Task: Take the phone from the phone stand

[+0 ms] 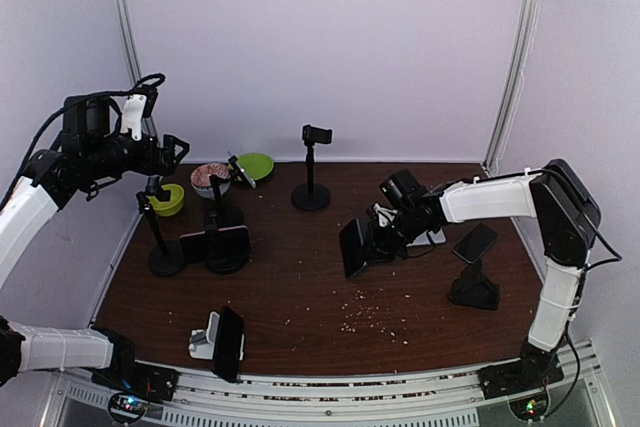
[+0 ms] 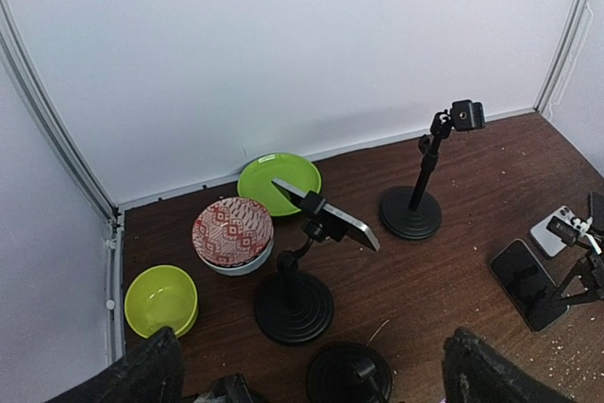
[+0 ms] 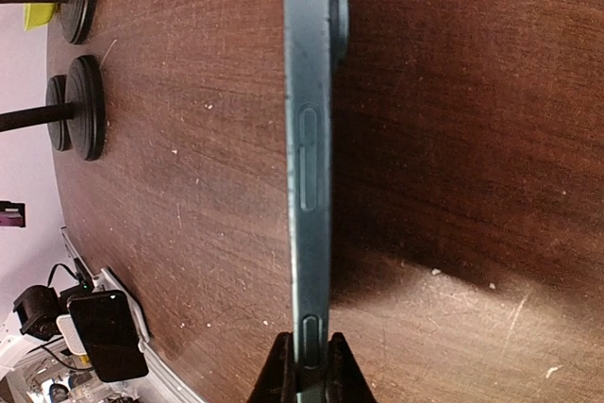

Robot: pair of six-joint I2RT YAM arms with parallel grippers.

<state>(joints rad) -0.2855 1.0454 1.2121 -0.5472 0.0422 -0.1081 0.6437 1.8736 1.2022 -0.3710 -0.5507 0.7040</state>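
My right gripper [image 1: 383,239] is shut on a dark teal phone [image 1: 352,247] at the middle right of the table. In the right wrist view the phone [image 3: 309,139] shows edge-on, its near end pinched between the two fingertips [image 3: 278,377], with bare wood behind it. I cannot tell whether its lower edge touches the table. A small white phone stand [image 1: 437,237] lies just behind this gripper, with no phone in it. My left gripper [image 1: 176,150] hangs high at the back left, open and holding nothing. Its black fingers [image 2: 142,373] frame the bottom of the left wrist view.
Black stands carry other phones: one right [image 1: 474,243], one left [image 1: 213,244], one tilted at the back [image 2: 330,216]. A bare stand [image 1: 312,192] rises at the back centre. A white stand with a phone [image 1: 228,343] sits in front. Bowls [image 2: 232,230] cluster back left. Crumbs [image 1: 375,312] dot the wood.
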